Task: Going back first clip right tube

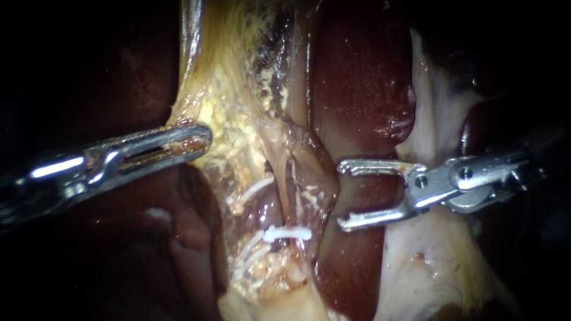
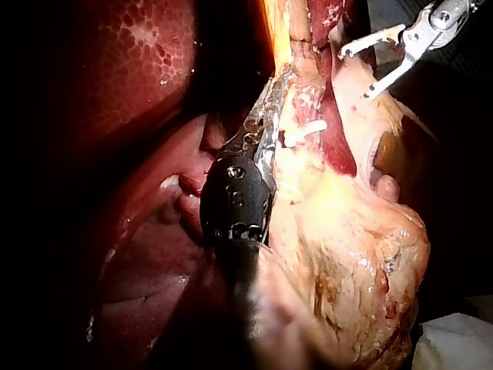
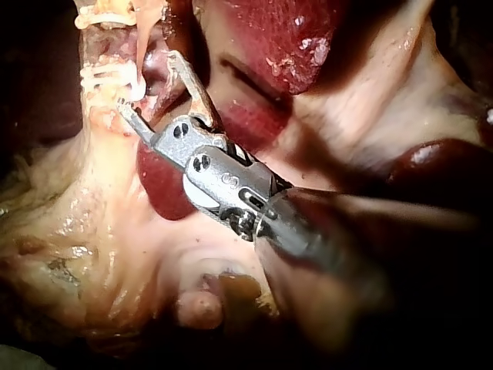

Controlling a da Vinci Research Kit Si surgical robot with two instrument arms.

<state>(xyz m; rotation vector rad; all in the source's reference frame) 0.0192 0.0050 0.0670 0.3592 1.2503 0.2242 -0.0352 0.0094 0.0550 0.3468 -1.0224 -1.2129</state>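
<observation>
Jaws of my right instrument (image 1: 351, 195) gape wide and hold nothing. In the endoscope view its shaft comes in from 3 o'clock, with the two tips pointing toward 9 o'clock, level with each other. They stand just beside the strip of tissue that carries the right tube (image 1: 296, 193), without touching it.

A white clip (image 1: 287, 233) lies crosswise on that tube, at about 9 o'clock from the lower jaw tip and near it. Dark red liver (image 1: 357, 77) fills the ground behind, toward 12 o'clock.

My left instrument (image 1: 199, 138) reaches in from 9 o'clock. Its jaws are closed together on the edge of the yellow fatty tissue (image 1: 238, 137), which is drawn taut toward them.

The right wrist view shows the same from another side. There the right instrument (image 3: 150, 83) is nearly straight at its wrist joint. One jaw tip is almost at the clip (image 3: 112, 77), and the other jaw is over dark liver (image 3: 285, 31).

The left wrist view looks along the left instrument (image 2: 276, 85), whose jaws lie flat against the yellow fatty tissue (image 2: 347, 254). The clip (image 2: 304, 132) is just beside them, and the right instrument (image 2: 356, 75) stands open beyond it. Only this view shows the mottled liver (image 2: 131, 62) surface and a white cloth (image 2: 454, 343) under the specimen.
</observation>
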